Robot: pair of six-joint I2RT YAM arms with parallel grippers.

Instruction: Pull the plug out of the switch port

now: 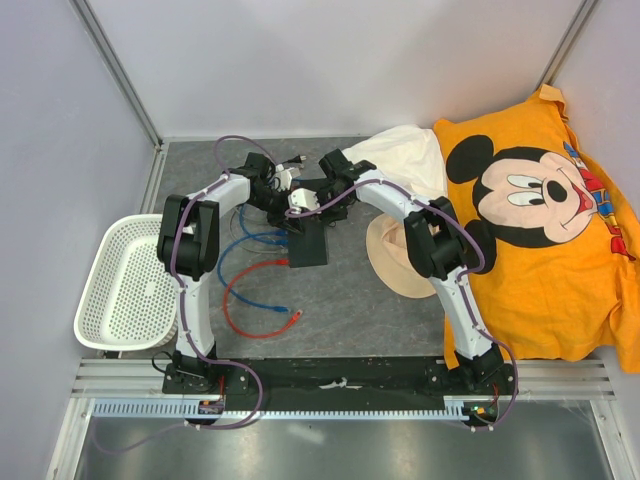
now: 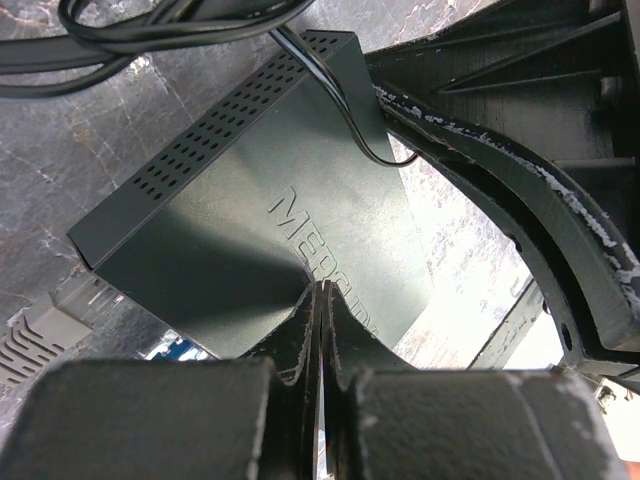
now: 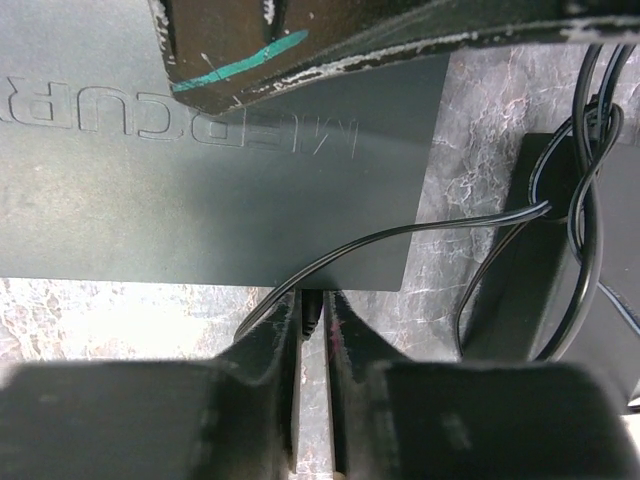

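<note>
The flat matte black switch box (image 1: 308, 248) lies mid-table, and also shows in the left wrist view (image 2: 250, 200) and the right wrist view (image 3: 200, 180). A small black plug (image 3: 312, 310) sits in the port on its narrow right edge, and a thin black cord (image 3: 420, 235) runs from it. My right gripper (image 3: 314, 318) (image 1: 316, 210) is closing at the plug. My left gripper (image 2: 322, 292) (image 1: 288, 195) is shut, with its tips resting on the box's top face.
A black power brick (image 3: 525, 270) lies behind the box with looped cord. A grey network plug (image 2: 60, 325) sits at another box edge. Red (image 1: 250, 300) and blue (image 1: 245, 240) cables lie to the left. There is a white basket (image 1: 130, 285), a tan hat (image 1: 395, 262) and an orange shirt (image 1: 540, 220).
</note>
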